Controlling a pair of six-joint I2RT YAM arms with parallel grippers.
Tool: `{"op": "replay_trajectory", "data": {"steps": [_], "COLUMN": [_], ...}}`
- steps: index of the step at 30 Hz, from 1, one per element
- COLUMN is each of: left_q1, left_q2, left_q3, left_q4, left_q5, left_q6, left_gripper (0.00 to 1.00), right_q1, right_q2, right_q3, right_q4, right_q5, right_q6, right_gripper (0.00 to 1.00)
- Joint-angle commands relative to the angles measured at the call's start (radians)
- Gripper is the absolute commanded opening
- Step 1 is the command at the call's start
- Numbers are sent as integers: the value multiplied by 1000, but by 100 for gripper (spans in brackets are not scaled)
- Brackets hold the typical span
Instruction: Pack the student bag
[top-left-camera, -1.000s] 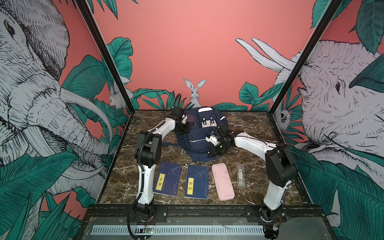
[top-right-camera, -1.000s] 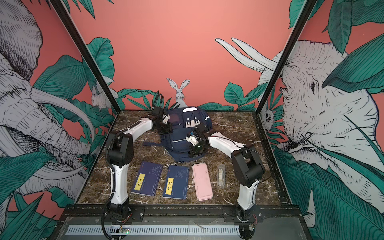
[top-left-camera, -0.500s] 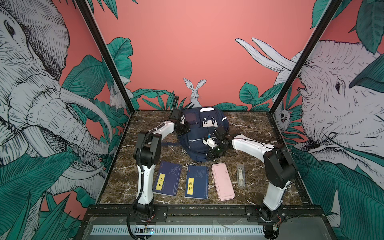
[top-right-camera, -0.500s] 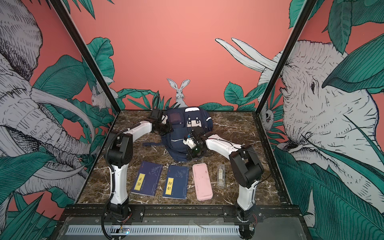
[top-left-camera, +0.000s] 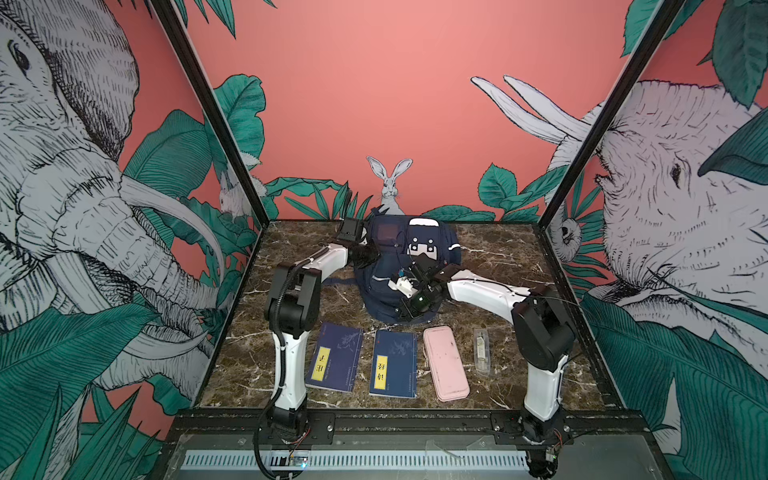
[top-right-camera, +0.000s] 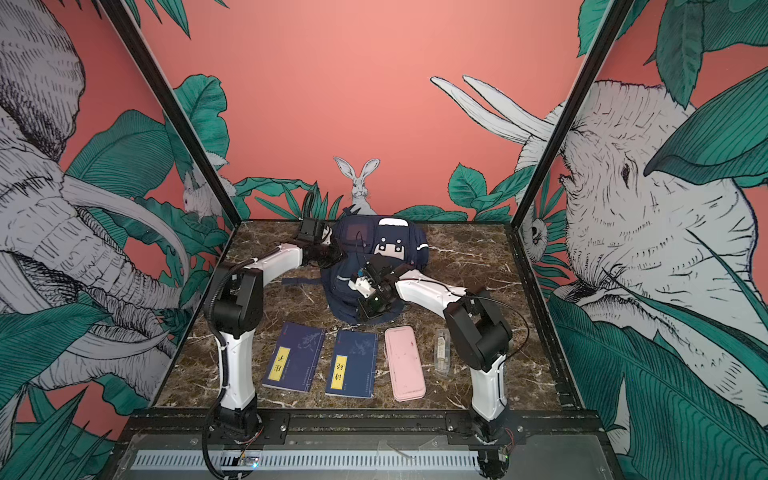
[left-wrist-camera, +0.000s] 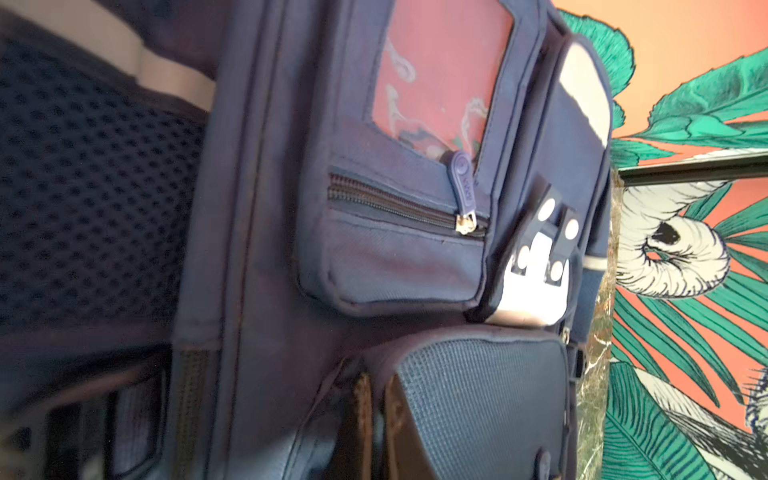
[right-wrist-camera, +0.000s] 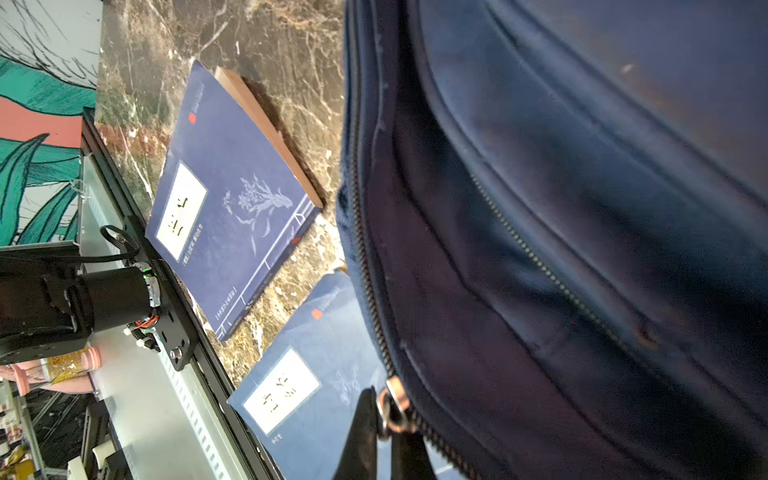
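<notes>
Your right gripper (right-wrist-camera: 386, 419) is clenched on the metal ring of the zip pull (right-wrist-camera: 392, 409), on the near side of the bag (top-left-camera: 376, 291), which lies at the back middle of the marble table (top-left-camera: 507, 245). Your left gripper (top-left-camera: 370, 257) is closed at the bag's left side; if it pinches fabric, I cannot tell. Two flat books (top-left-camera: 334, 357) and a pink case (top-left-camera: 445, 363) lie on the table before the soft navy bag, outside of it.

right gripper (right-wrist-camera: 388, 432): fingertips are pinched on the metal zipper pull (right-wrist-camera: 394, 405) | student bag (right-wrist-camera: 582, 208): zip teeth are seen running from the pull | navy book (right-wrist-camera: 237, 199): laid flat on marble table (right-wrist-camera: 270, 41) | second navy book (right-wrist-camera: 303, 374): clear of the bag
</notes>
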Motion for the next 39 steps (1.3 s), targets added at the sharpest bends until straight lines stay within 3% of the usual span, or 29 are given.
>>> {"op": "replay_trajectory", "data": {"steps": [1, 13, 23, 30, 39], "left_q1": [-9, -1, 22, -34, -97], "left_q2": [-78, -124, -280, -346, -333], "left_q3": [-5, -61, -324, -431, -412], "left_q4": [90, 121, 317, 391, 418], "left_q5": [-21, -68, -216, -337, -410], "left_q6": [-46, -57, -212, -296, -352], "left_gripper": [0, 0, 0, 0, 0], "right_q1": [34, 40, -89, -117, -70], "right_q2": [24, 28, -102, -131, -80], "right_q3": [49, 32, -129, -140, -112], "right_q4": [15, 37, 55, 27, 75], "right_q5": [-73, -50, -11, -7, -17], "right_q6": [10, 27, 31, 35, 96], "right_gripper": [0, 0, 0, 0, 0]}}
